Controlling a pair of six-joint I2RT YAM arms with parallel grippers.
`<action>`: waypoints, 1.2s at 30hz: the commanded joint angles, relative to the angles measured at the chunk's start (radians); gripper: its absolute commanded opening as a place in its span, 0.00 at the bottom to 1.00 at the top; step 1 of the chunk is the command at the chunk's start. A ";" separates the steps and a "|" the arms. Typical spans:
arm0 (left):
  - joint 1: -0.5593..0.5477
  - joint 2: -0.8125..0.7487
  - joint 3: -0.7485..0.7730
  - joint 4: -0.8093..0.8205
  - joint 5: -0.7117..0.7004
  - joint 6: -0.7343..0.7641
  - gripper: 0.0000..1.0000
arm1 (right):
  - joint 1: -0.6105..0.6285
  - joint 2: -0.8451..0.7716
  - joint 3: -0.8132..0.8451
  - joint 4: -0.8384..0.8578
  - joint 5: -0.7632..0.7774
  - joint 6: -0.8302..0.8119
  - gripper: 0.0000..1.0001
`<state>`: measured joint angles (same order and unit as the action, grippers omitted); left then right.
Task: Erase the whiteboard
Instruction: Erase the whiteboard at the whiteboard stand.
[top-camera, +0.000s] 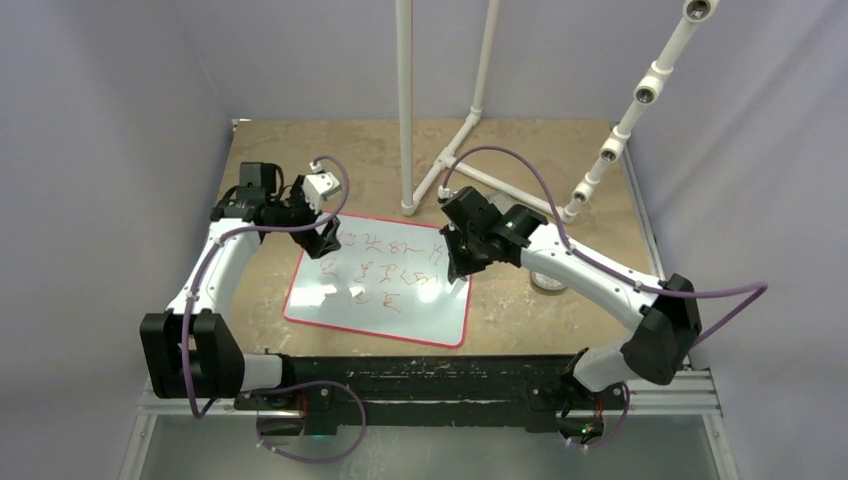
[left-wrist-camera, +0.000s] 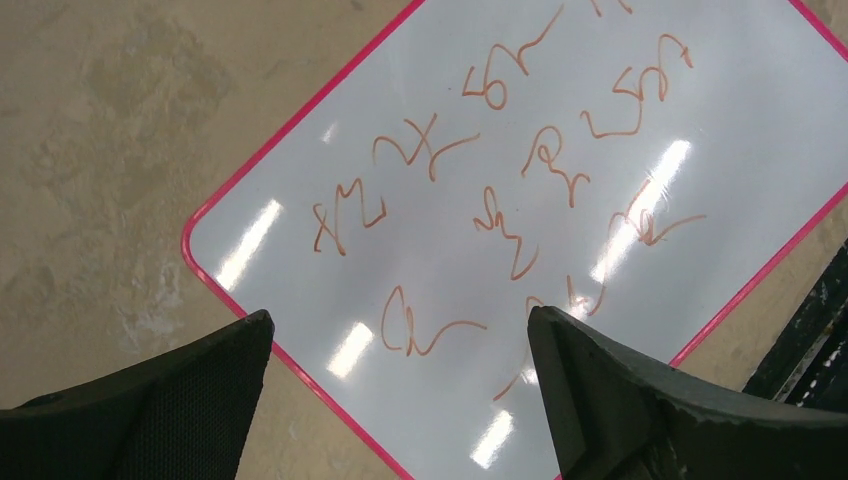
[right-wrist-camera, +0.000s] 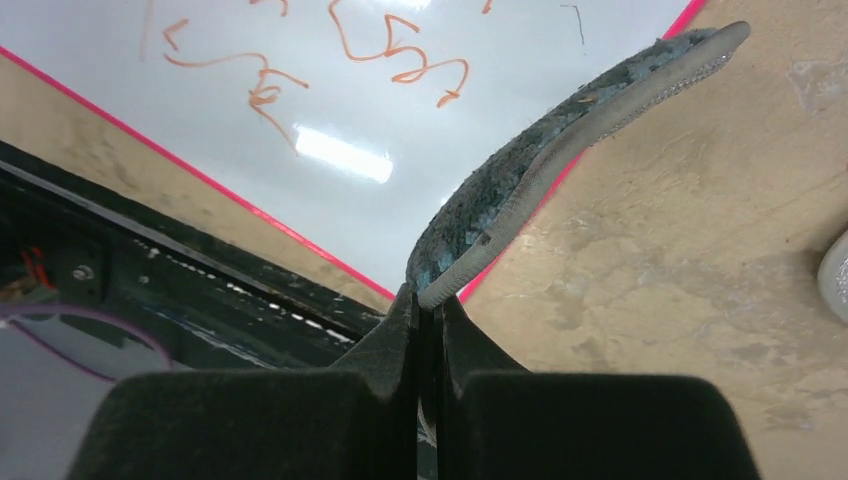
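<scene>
Right gripper (right-wrist-camera: 428, 300) pinches the eraser pad (right-wrist-camera: 560, 150) over the whiteboard (top-camera: 335, 300) edge. Left gripper (left-wrist-camera: 400, 345) gapes wide, empty. Scribbles (left-wrist-camera: 425, 150) all there, so next, I'd say: press down, wipe.

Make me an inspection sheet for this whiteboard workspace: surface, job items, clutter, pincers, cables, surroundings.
Surface: tan mottled table; the board lies flat on it.
Job's things: whiteboard with red scribbles across it, not yet erased; thin grey eraser pad, its face soiled.
Clutter: small grey item on the table, partly hidden by the right arm.
Grippers: left pincer open, above a corner of the board; right pincer shut on the eraser pad, at the board's right edge.
Cables: purple cable along the left arm, another along the right, both in loose loops.
Surroundings: white pipe frame at the back; grey walls around.
</scene>
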<state>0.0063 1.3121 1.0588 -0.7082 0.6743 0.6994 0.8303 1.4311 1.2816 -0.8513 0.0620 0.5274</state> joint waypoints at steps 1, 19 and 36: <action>0.014 0.012 0.038 0.034 -0.130 -0.149 0.99 | -0.029 0.066 0.016 0.052 -0.047 -0.149 0.00; 0.100 0.188 0.005 0.144 -0.514 -0.377 0.94 | -0.230 0.436 -0.118 0.728 -0.675 -0.038 0.00; 0.098 0.414 -0.013 0.190 -0.512 -0.444 0.43 | -0.350 0.389 -0.335 0.999 -0.615 0.191 0.00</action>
<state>0.1043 1.6962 1.0302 -0.5388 0.1501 0.2825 0.5072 1.8919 0.9852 0.0959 -0.6308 0.6811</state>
